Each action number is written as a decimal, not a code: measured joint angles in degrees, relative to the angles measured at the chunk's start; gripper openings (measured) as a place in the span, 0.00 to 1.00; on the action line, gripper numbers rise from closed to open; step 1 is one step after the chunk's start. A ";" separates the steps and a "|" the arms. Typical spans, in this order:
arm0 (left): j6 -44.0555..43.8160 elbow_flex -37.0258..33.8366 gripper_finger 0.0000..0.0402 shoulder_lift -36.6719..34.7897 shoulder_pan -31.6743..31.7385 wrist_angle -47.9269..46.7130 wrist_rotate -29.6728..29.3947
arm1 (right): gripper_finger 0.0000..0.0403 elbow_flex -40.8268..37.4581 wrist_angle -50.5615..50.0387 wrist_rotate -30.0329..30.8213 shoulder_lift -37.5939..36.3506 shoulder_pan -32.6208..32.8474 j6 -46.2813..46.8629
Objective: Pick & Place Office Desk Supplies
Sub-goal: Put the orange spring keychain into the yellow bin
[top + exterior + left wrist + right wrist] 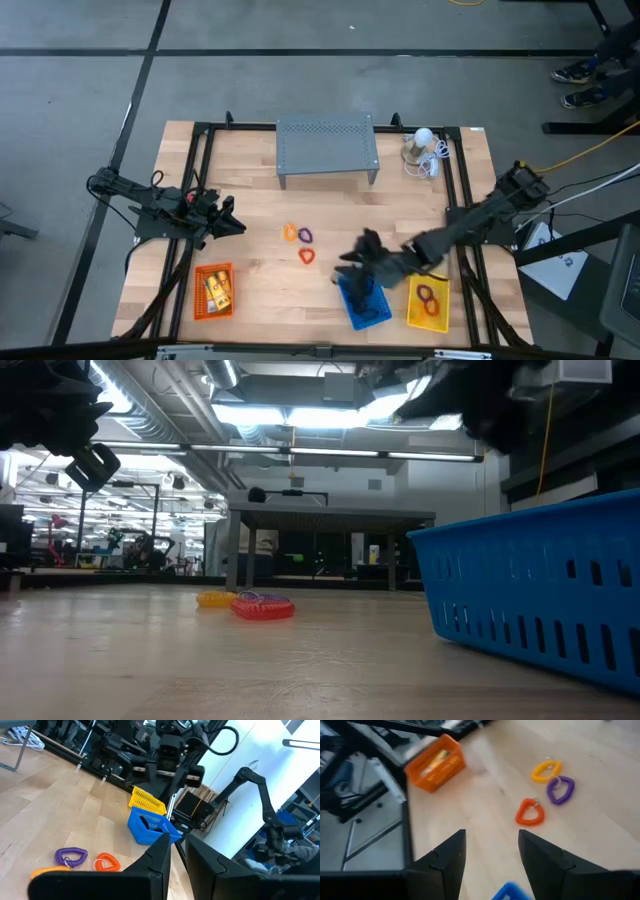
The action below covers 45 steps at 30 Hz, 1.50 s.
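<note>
Three coil loops (yellow (546, 770), purple (560, 789), orange (529, 812)) are lying grouped at the desk (260, 205) centre. At their 4 o'clock, the right gripper (352, 266) is hovering over the blue basket (362, 308), fingers (445, 860) spread, holding nothing. At 9 o'clock, the left gripper (232, 224) is waiting, fingers (205, 862) nearly together, above the orange basket (213, 290).

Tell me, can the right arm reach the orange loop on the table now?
Probably yes. The right pincer hovers open above the blue basket, and bare wood lies between it and the orange loop; nothing blocks the way.
</note>
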 joint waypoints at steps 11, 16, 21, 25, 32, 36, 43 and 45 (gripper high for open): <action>0.00 0.00 0.14 0.00 0.01 0.00 0.02 | 0.45 15.68 -11.75 -13.96 19.01 -16.63 -6.60; -0.02 0.00 0.14 0.00 0.02 0.00 0.02 | 0.45 27.93 -25.75 -15.06 28.47 -16.93 -10.10; -0.01 0.00 0.14 0.00 0.01 0.00 0.02 | 0.45 35.77 -29.24 -16.48 34.02 -15.98 -10.53; 0.00 0.00 0.14 0.00 0.00 0.00 0.02 | 0.45 38.71 -30.33 -16.30 35.80 -15.56 -10.12; 0.00 0.02 0.14 0.00 0.02 0.00 0.02 | 0.45 38.83 -37.93 -12.38 35.82 -16.38 -6.51; 0.00 0.00 0.14 0.00 0.01 0.00 0.02 | 0.45 38.83 -38.17 -14.48 35.80 -17.31 -5.55; 0.00 0.00 0.14 0.00 0.00 0.00 0.01 | 0.45 38.83 -36.87 -16.96 35.80 -18.24 -4.77; -0.01 0.00 0.14 0.00 0.00 0.00 0.01 | 0.45 38.83 -36.89 -17.47 35.80 -18.40 -4.14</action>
